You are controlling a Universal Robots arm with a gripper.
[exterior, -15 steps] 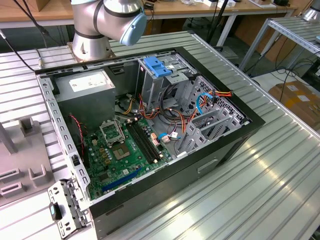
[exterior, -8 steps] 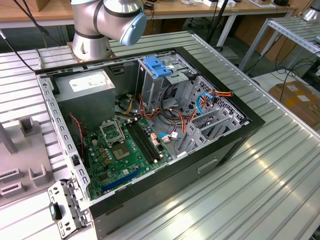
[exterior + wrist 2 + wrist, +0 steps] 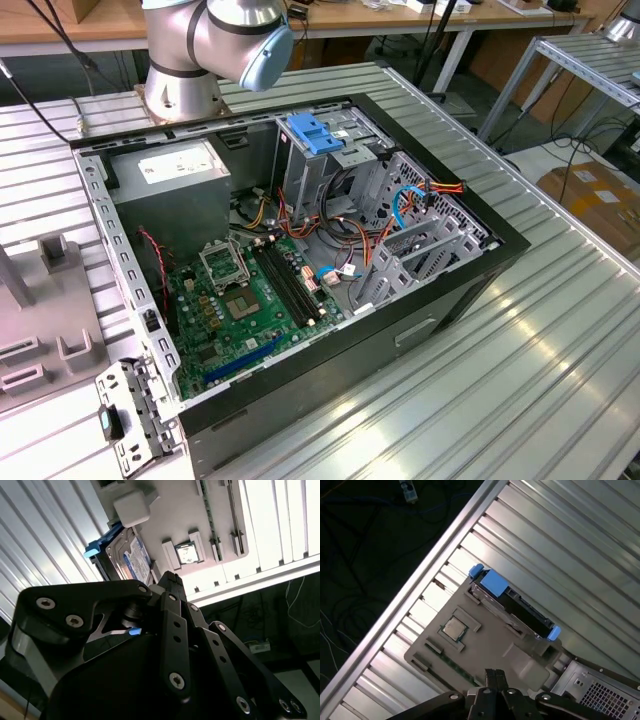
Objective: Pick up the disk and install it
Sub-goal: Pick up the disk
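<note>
Pincer [image 3: 494, 674] hovering over grey holder [image 3: 485, 645], fingertips pressing together, gripping nothing. Disk [image 3: 520, 611] standing on edge in holder slot just beyond, blue rails showing, probably so fingers can be clamping its flat faces. Chip [image 3: 452, 628] lying in pocket beside it. Holder resting on slatted table [image 3: 560, 540], at exterior view's left of open computer case [image 3: 300, 250]; disk not yet installed.

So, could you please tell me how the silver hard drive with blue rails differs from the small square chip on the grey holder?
The flat rectangular silver-metal disk stands on its edge in a slot, while the small square silver processor chip lies flat in a recess. The disk is much larger than the chip. The disk has blue plastic side rails; the chip has none. Both sit on the same grey plastic holder.
</note>
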